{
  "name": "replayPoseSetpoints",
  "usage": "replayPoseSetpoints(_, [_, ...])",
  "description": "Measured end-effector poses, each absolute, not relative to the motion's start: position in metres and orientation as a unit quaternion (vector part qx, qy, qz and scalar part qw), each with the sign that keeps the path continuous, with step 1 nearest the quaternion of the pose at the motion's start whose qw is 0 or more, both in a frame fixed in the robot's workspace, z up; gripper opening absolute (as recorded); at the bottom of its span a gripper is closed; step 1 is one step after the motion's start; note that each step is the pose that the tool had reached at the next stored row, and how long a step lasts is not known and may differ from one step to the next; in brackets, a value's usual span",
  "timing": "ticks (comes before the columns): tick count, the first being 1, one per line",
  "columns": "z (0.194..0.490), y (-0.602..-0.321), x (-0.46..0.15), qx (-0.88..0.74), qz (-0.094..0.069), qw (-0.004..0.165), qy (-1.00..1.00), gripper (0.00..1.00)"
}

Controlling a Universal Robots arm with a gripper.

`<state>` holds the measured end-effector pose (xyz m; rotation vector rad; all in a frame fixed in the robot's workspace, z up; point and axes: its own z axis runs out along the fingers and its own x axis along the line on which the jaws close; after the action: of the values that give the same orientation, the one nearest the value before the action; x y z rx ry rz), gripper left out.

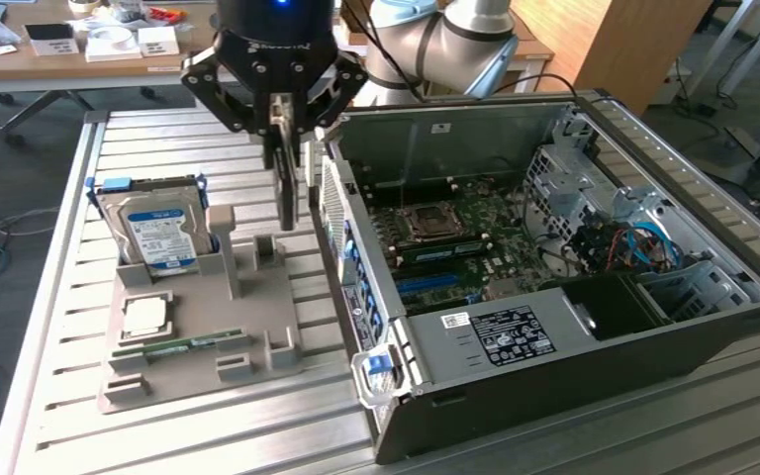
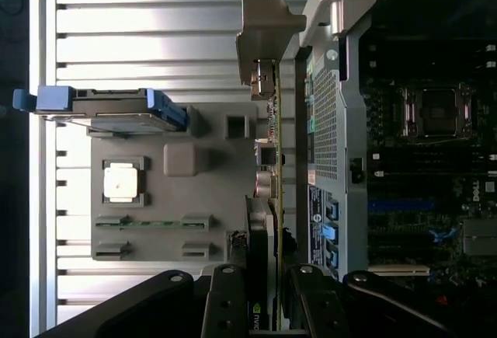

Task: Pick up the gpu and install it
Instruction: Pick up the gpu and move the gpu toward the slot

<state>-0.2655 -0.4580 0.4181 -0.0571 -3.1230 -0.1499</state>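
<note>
We see the gripper [image 1: 280, 121] [image 2: 268, 301] pinching the gpu [image 1: 288, 188] [image 2: 273, 169], fingers pressed in on both flat faces of the card near its top edge, only narrowly apart w/ the card btwn them. Gpu hangs straight down from the gripper, edge-on & upright. In the wrist view its metal bracket [image 2: 265, 31] is at the far end from the fingers. Card's lower edge is well clear of the grey fixture [image 1: 241, 327] [image 2: 186, 241] and the table.

Below the gripper & toward the exterior view's left, on the same fixture: hard drive [image 1: 155, 233] [image 2: 116, 109] standing upright, cpu [image 1: 146, 317] [image 2: 123, 181] lying flat, green memory stick [image 1: 175, 346] [image 2: 155, 223] flat in its slot.

Just beside the gripper on the exterior view's right: open pc case [image 1: 697, 327] [image 2: 330, 120], side panel off, motherboard [image 1: 446, 237] [image 2: 435, 159] exposed. Gpu is outside the case, close along its wall. Case and fixture sit on the slatted metal table [image 1: 155, 435] [image 2: 155, 12].
</note>
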Motion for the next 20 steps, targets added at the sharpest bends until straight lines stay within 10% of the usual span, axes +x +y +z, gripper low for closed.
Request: replayPoseSetpoints(20, [0.418, -0.458, -0.203, -0.018, -0.057, 0.007, -0.998, 0.27])
